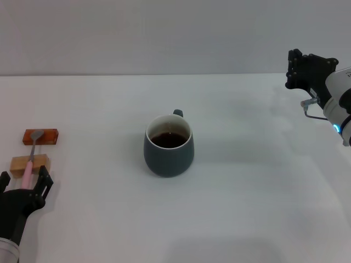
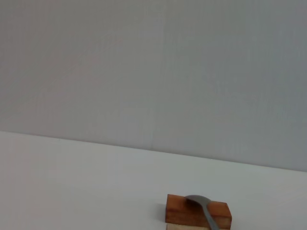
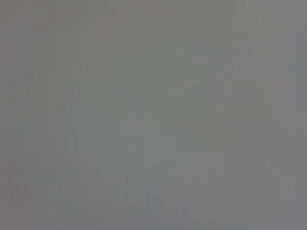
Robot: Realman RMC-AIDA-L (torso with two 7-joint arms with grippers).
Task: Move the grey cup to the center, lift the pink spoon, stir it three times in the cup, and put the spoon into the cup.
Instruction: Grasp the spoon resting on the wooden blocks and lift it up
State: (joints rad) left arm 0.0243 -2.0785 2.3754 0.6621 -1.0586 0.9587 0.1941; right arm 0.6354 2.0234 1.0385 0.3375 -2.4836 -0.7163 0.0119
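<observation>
Your left gripper is open, right at the handle end of the pink spoon. The spoon points away from you across two blocks. The grey cup sits mid-table.

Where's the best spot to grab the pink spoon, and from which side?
Probably the pink spoon by its handle end, from the near side, held nearly level, with the left tool. It bridges the tan block and orange-brown block, so the handle sits raised, and it points toward that tool.
</observation>
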